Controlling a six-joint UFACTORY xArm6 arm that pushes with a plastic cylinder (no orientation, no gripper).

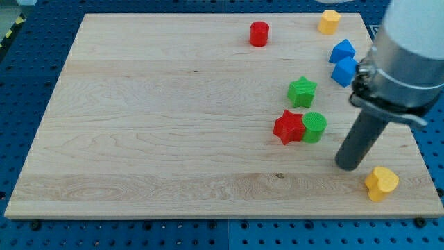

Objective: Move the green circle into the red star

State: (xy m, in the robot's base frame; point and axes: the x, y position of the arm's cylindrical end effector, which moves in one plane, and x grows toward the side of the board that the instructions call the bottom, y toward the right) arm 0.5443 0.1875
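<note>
The green circle point(314, 127) sits on the wooden board, touching the right side of the red star point(288, 127). My tip point(349, 165) rests on the board to the lower right of the green circle, a short gap away, not touching it. The dark rod rises from the tip toward the arm's grey body at the view's right.
A green star point(302, 92) lies just above the pair. Two blue blocks point(343, 61) sit at the upper right by the arm. A red cylinder point(259, 33) and a yellow block point(329, 21) are near the top edge. A yellow block point(381, 183) lies right of my tip.
</note>
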